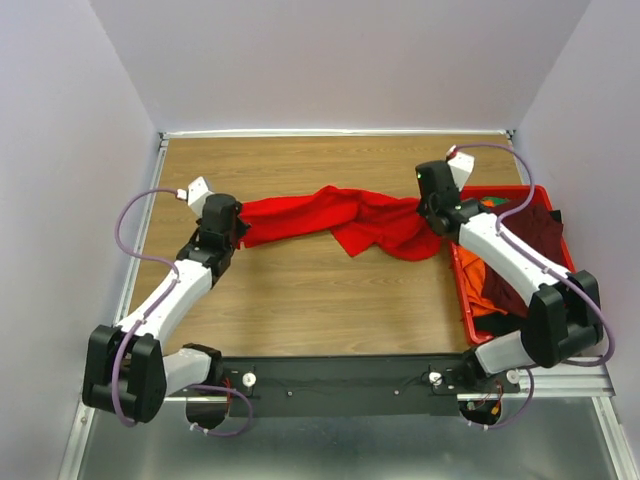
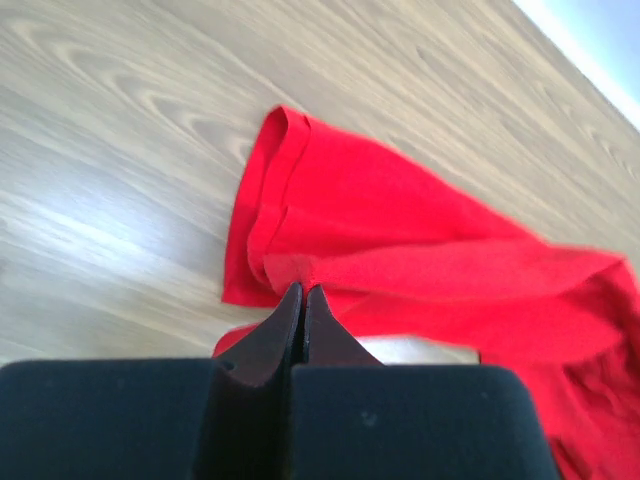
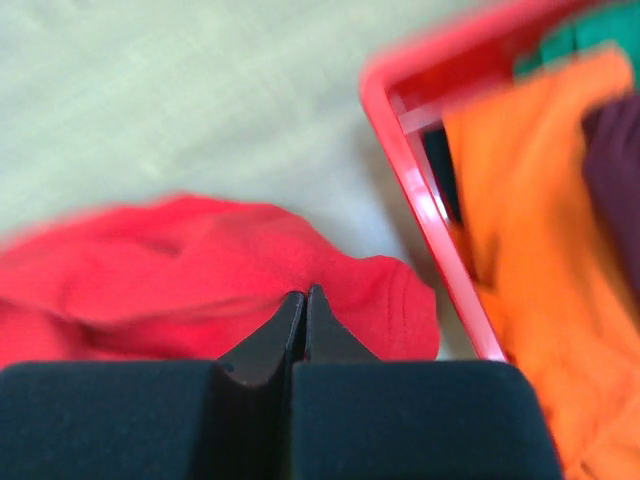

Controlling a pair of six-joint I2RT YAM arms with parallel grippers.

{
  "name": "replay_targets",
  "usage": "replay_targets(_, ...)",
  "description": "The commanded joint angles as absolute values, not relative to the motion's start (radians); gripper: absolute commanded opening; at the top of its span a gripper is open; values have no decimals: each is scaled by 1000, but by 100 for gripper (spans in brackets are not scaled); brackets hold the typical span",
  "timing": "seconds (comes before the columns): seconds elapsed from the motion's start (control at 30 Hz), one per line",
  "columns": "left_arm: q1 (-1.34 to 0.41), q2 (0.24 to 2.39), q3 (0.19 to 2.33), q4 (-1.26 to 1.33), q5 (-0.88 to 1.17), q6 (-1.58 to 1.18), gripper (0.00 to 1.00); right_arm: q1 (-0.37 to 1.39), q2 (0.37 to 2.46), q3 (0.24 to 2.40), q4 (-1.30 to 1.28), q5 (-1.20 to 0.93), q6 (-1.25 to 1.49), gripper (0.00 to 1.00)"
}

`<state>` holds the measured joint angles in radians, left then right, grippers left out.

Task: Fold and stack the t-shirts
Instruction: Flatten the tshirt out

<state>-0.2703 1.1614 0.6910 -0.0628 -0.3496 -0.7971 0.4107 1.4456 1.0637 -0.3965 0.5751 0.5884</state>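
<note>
A bright red t-shirt (image 1: pixel 350 215) lies bunched and stretched across the middle of the wooden table. My left gripper (image 1: pixel 240 228) is shut on its left end; in the left wrist view the closed tips (image 2: pixel 303 290) pinch the cloth (image 2: pixel 400 250) beside a hemmed sleeve. My right gripper (image 1: pixel 432 215) is shut on the shirt's right end; in the right wrist view its closed tips (image 3: pixel 305 293) bite the red cloth (image 3: pixel 200 260). An orange t-shirt (image 1: pixel 485 290) and a dark maroon t-shirt (image 1: pixel 530 235) lie crumpled in the bin, also seen in the right wrist view as orange (image 3: pixel 530 200) and maroon (image 3: pixel 615 160).
A rigid red plastic bin (image 1: pixel 462 300) stands at the right edge of the table, its rim (image 3: pixel 420 200) close beside my right gripper. A bit of green cloth (image 1: pixel 492 203) shows at its far end. White walls enclose the table on three sides.
</note>
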Motion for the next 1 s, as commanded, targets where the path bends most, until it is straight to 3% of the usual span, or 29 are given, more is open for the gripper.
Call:
replay_targets(0.0, -201, 1134, 797, -141, -310, -759, 0, 373, 1442, 1248, -390, 523, 519, 4)
replay_targets(0.13, -124, 1173, 957, -163, -243, -735, 0, 345, 1535, 1464, -391, 477, 482, 2)
replay_targets(0.3, -32, 1368, 1302, -195, -150, -651, 0, 328, 1702, 1819, -393, 430, 402, 0)
replay_targets(0.47, 38, 1398, 1537, -244, -117, -609, 0, 316, 1717, 2052, -400, 399, 370, 0)
replay_targets(0.57, 75, 1364, 1552, -258, -94, -606, 0, 318, 1675, 2024, -403, 368, 371, 1)
replay_targets(0.73, 117, 1273, 1427, -264, -63, -614, 0, 316, 1537, 1761, -405, 367, 380, 0)
replay_targets(0.87, 118, 1212, 1153, -212, -51, -639, 0, 308, 1506, 1553, -408, 338, 385, 1)
replay_targets(0.97, 123, 1261, 990, -141, -5, -672, 0, 264, 1603, 1490, -416, 275, 393, 7)
